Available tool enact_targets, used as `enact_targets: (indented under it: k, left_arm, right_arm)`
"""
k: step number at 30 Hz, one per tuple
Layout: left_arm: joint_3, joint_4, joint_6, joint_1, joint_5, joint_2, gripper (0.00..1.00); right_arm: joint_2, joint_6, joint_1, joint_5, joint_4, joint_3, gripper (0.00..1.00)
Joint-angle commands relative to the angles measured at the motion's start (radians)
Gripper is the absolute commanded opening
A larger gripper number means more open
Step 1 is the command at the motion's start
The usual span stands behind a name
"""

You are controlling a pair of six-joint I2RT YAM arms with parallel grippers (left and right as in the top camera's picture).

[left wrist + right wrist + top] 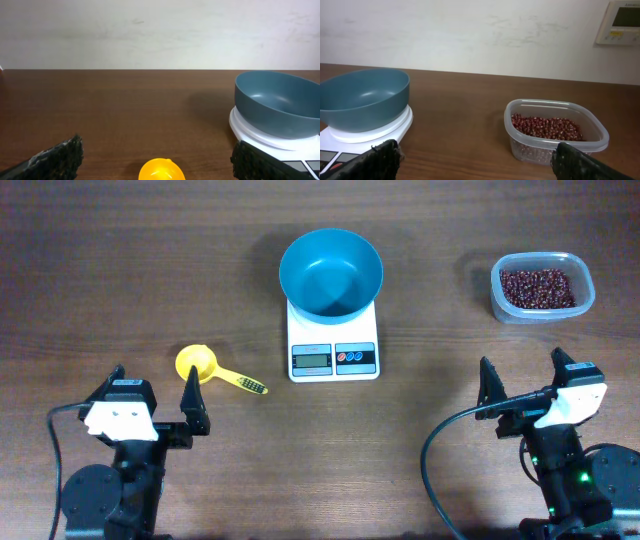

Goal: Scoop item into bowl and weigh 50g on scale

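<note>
Scale [334,332] readout too small overhd; scoop [161,170] cropped btm, L wrist.

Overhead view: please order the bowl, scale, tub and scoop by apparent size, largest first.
1. bowl and scale: about alike; the bowl hides part of the scale.
2. tub
3. scoop

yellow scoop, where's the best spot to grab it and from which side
Grip the handle of the yellow scoop, coming down from above with the open left gripper, the nearer one. The handle is thin, lies flat on the table and juts out right of the round cup, so the gripper can close across its width.
</note>
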Motion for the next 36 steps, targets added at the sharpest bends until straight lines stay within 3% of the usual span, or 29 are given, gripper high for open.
enact_targets:
  k: [1, 29, 31, 36]
  left_arm:
    - [-0.005, -0.002, -0.006, 0.000, 0.018, -0.005, 0.99]
    - [-0.004, 0.009, -0.006, 0.000, 0.019, -0.005, 0.99]
    - [0.004, 0.008, -0.007, 0.000, 0.096, -0.005, 0.99]
    - [0.135, -0.214, -0.059, 0.000, 0.150, -0.005, 0.99]
  right_arm:
    - [-0.008, 0.001, 0.005, -0.002, -0.005, -0.005, 0.98]
    - [-0.008, 0.001, 0.005, -0.002, -0.005, -0.005, 0.99]
    - [-0.008, 0.001, 0.005, -0.002, -0.005, -0.005, 0.99]
    - [-0.008, 0.001, 0.005, -0.002, -0.005, -0.005, 0.99]
